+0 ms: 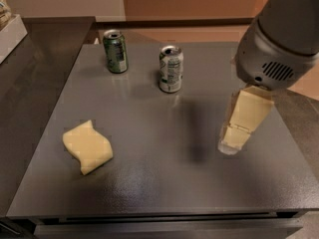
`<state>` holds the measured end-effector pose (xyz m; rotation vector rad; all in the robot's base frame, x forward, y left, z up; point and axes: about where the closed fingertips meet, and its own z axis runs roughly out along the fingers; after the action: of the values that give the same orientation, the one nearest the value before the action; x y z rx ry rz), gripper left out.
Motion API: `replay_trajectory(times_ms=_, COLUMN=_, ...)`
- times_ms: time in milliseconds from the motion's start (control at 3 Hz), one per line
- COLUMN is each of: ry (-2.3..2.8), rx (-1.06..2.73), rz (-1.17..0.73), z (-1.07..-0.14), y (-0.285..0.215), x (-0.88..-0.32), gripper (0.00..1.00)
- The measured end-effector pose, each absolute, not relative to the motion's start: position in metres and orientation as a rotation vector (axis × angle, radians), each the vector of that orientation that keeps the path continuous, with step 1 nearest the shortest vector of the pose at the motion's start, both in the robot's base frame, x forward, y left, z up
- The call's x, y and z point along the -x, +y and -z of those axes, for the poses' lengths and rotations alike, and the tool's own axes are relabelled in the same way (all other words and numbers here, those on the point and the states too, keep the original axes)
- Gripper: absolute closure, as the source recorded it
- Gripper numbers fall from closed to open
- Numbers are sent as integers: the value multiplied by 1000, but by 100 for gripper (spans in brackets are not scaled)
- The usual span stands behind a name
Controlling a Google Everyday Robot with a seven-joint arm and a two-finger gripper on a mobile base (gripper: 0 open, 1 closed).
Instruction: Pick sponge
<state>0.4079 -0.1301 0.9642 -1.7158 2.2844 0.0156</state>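
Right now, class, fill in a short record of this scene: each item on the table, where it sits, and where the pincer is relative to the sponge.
surface: dark grey table
sponge: pale yellow, wavy-edged, lying flat at the front, picture's left
green can: upright, back left
silver can: upright, back centre, right of the green can
pincer: pointing down over the table's right side, well apart from the sponge
task state: sponge not yet picked
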Motion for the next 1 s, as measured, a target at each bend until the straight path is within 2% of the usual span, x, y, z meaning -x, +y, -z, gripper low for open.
replay_trajectory(times_ms=1000, ry=2423, rx=1492, rz=-22, z=-905, y=-16, x=-417, gripper=0)
